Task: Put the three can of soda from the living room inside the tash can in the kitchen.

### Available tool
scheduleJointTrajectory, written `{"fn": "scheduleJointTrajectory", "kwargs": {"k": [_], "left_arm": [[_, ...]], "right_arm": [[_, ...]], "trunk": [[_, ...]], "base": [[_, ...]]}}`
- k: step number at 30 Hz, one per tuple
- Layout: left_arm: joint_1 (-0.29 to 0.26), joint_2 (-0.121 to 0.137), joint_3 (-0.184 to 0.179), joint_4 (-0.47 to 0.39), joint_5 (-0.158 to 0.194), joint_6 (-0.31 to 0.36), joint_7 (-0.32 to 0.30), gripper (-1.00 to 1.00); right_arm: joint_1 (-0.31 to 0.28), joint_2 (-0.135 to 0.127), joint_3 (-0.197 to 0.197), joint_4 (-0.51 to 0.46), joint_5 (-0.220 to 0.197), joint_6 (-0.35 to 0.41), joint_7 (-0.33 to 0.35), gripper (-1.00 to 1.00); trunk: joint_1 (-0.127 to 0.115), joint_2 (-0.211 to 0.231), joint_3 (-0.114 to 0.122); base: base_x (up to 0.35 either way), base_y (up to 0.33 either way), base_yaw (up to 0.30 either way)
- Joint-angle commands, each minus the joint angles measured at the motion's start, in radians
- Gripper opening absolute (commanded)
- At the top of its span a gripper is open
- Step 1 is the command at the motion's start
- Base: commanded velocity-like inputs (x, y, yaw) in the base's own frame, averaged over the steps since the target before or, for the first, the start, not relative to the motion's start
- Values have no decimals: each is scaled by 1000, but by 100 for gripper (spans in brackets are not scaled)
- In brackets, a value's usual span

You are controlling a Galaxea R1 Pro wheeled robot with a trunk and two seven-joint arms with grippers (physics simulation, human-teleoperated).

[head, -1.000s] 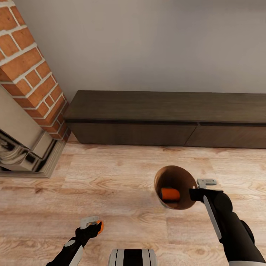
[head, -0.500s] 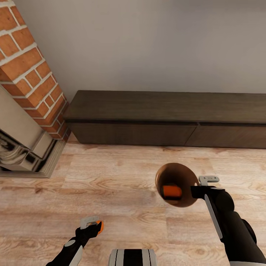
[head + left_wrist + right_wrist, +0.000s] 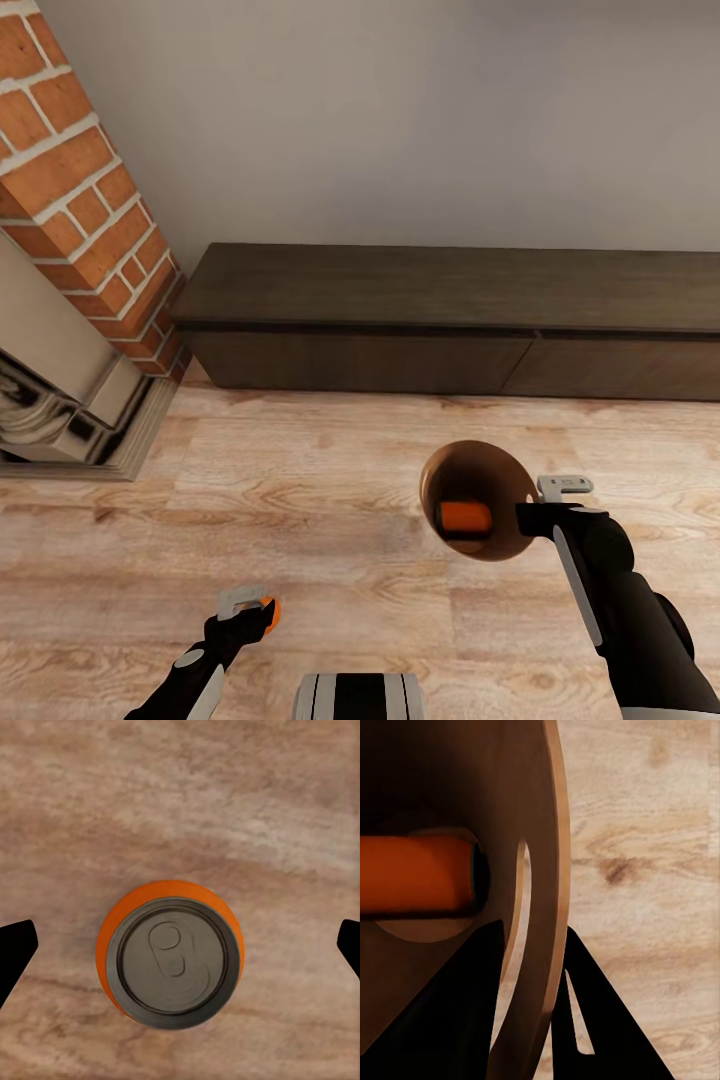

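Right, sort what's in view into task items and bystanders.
Task items: trash can held by the right end effector; orange soda can lying inside it; orange soda can under the left end effector.

Bystanders: brick fireplace; dark low cabinet; wood floor.

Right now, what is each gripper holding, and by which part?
Left gripper holds nothing, open above an orange soda can. Right gripper clamps the brown-lined round bin by its rim.

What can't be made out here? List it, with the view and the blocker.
- Third soda can: whether one lies under the orange can in the brown-lined round bin; bin wall hides the bottom, head view.
- Left hand: full length of the fingers; cut by left wrist view's edges.
- Brick fireplace: cut off, head view.
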Motion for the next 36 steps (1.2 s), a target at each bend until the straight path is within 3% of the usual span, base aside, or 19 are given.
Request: {"fn": "scheduleJointTrajectory", "kwargs": {"k": [1,36], "left_arm": [[0,0,0,0,0,0,0,100],[0,0,-1,0,0,0,0,100]], "right_arm": [[0,0,0,0,-7,0,3,-100],[0,1,2,0,-7,-1,3,-100]], "trunk": [[4,-7,-3],[54,-98,-44]], "base": [[0,0,0],[0,0,0]]}}
